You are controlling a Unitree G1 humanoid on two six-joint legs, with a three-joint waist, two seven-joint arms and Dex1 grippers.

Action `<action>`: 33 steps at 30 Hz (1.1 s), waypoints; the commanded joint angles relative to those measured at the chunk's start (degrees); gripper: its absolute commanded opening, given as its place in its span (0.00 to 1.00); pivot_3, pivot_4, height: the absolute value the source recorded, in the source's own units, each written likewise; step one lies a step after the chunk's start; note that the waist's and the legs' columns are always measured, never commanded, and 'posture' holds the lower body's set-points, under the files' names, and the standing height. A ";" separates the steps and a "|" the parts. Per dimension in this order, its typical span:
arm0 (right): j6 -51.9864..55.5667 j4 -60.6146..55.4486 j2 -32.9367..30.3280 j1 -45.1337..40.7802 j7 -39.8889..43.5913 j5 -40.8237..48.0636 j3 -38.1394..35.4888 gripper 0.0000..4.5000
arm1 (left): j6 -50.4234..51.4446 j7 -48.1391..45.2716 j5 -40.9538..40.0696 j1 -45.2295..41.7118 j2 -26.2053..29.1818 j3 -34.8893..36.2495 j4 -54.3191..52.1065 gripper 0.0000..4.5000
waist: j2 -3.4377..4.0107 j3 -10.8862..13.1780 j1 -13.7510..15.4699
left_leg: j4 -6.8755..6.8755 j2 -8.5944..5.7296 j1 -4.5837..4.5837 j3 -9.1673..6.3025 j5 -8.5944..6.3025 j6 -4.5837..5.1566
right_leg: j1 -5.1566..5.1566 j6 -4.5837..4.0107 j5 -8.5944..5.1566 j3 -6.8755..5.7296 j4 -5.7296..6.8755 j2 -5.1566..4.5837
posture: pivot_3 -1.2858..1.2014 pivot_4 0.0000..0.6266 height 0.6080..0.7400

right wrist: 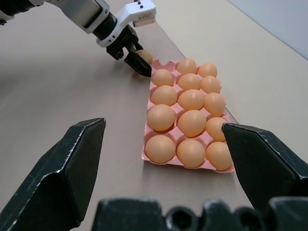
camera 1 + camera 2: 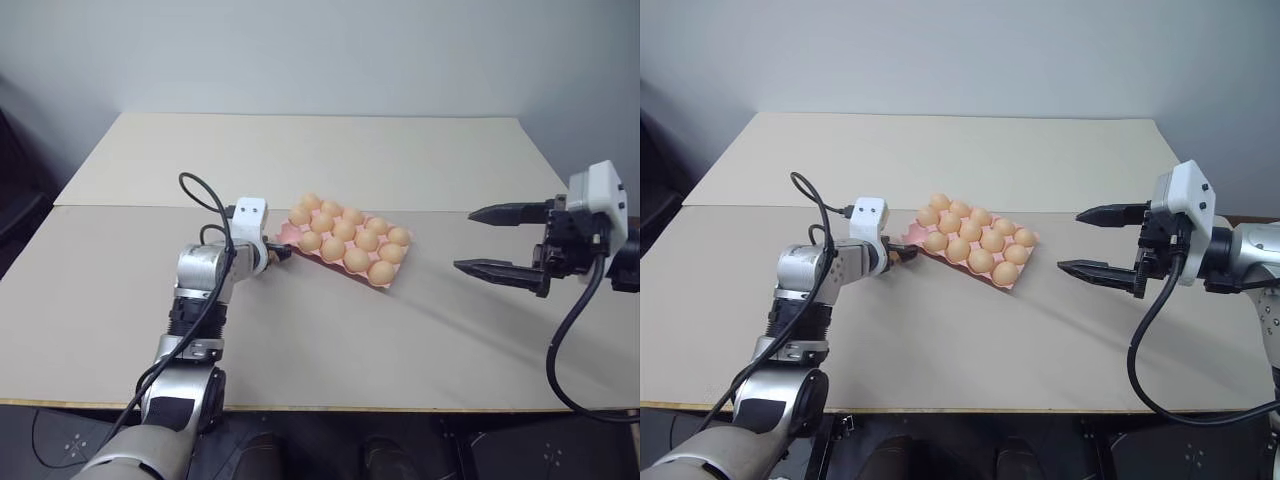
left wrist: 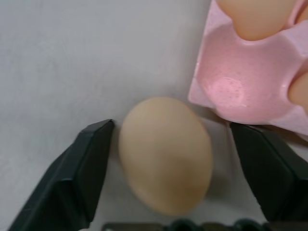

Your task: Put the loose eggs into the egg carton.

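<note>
You were at the pickup step for the last loose egg [image 3: 165, 155], which lay on the table [image 2: 450, 340] just beside the carton [image 1: 146, 153] corner nearest the left arm. The left gripper [image 3: 171, 161] straddled that egg, one finger [image 3: 79, 178] touching or nearly touching its side and the other standing off with a visible gap, so the jaws were partly spread and not yet pinching; whether the near finger had made contact could not be confirmed in the wrist view. The carton held fourteen eggs, and the one empty cup [image 3: 240, 82] sat at that same corner, directly beyond the egg. The next move, as judged, called for closing evenly on the egg, lifting it clear of the scalloped rim, and carrying it a short way forward into the cup. Note that the far finger stood close to the carton edge, so closing could nudge the tray. The right gripper [image 2: 505, 240] hung spread wide, well apart from the carton, with bare table between them.
</note>
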 commanded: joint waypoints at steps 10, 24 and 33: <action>-0.31 0.05 -1.01 -2.11 0.39 0.94 -1.48 1.00 | 1.11 -0.92 0.64 1.34 0.78 0.80 -4.96 0.37 | 0.00 0.00 0.03 | 0.00 0.00 -0.05 -0.01 0.00 -0.01 | -0.02 0.00 0.00 -0.01 -0.04 0.00 | 0.52 0.24 1.00; -0.32 -0.52 -0.90 -1.55 -0.18 1.08 -2.24 1.00 | -3.80 -5.91 -5.19 8.16 4.15 7.35 -31.55 0.37 | 0.00 0.00 0.00 | 0.00 0.02 -0.05 0.00 0.01 -0.02 | -0.02 0.00 0.00 -0.01 -0.03 -0.01 | 0.52 0.24 1.00; -1.17 -2.01 0.03 1.27 -0.99 1.06 -3.84 1.00 | -6.62 -21.39 -16.21 16.07 15.04 12.48 -37.33 0.37 | 0.03 -0.01 -0.09 | -0.02 0.06 0.02 0.02 -0.01 0.02 | 0.00 0.00 0.00 0.01 -0.02 0.01 | 0.52 0.24 1.00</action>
